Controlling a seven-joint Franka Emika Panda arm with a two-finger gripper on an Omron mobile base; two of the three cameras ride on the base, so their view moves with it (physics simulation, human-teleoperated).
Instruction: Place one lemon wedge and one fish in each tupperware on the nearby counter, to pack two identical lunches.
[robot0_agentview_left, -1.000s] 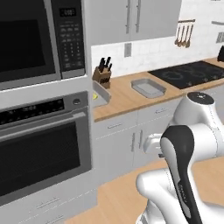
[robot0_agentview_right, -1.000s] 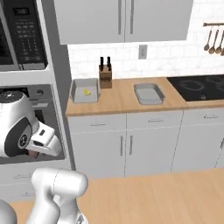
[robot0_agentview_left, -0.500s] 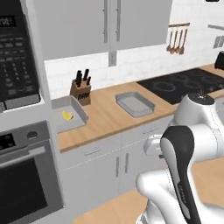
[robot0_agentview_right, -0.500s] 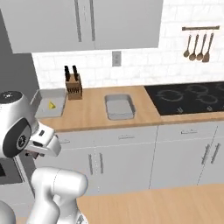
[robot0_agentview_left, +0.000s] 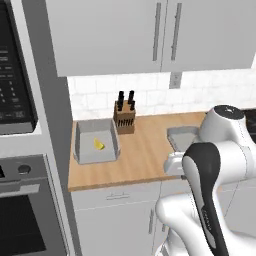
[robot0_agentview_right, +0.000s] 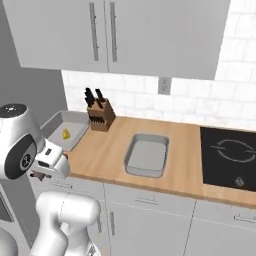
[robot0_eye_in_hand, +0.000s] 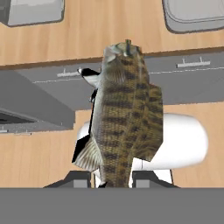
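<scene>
A brown striped fish (robot0_eye_in_hand: 124, 113) stands upright between my fingers, with my gripper (robot0_eye_in_hand: 116, 178) shut on its tail end, held out in front of the counter (robot0_eye_in_hand: 109, 35). In the base views one grey tupperware (robot0_agentview_left: 90, 154) (robot0_agentview_right: 76, 129) sits at the counter's left end with a yellow lemon wedge (robot0_agentview_left: 99, 145) (robot0_agentview_right: 65, 134) inside. A second tupperware (robot0_agentview_right: 145, 159) lies further right with nothing in it, and my arm partly hides this tupperware (robot0_agentview_left: 181, 135) in the left base view. Corners of both trays (robot0_eye_in_hand: 30, 11) (robot0_eye_in_hand: 194, 15) reach the hand view's top edge.
A knife block (robot0_agentview_left: 124, 116) (robot0_agentview_right: 99, 115) stands against the tiled wall between the two trays. A black stovetop (robot0_agentview_right: 230, 157) lies at the right. An oven and microwave column (robot0_agentview_left: 20, 150) borders the counter on the left. Wall cabinets hang above.
The whole picture has shifted as the base drove: the oven column slid left and the counter with both trays came closer. My grip on the fish is unchanged.
</scene>
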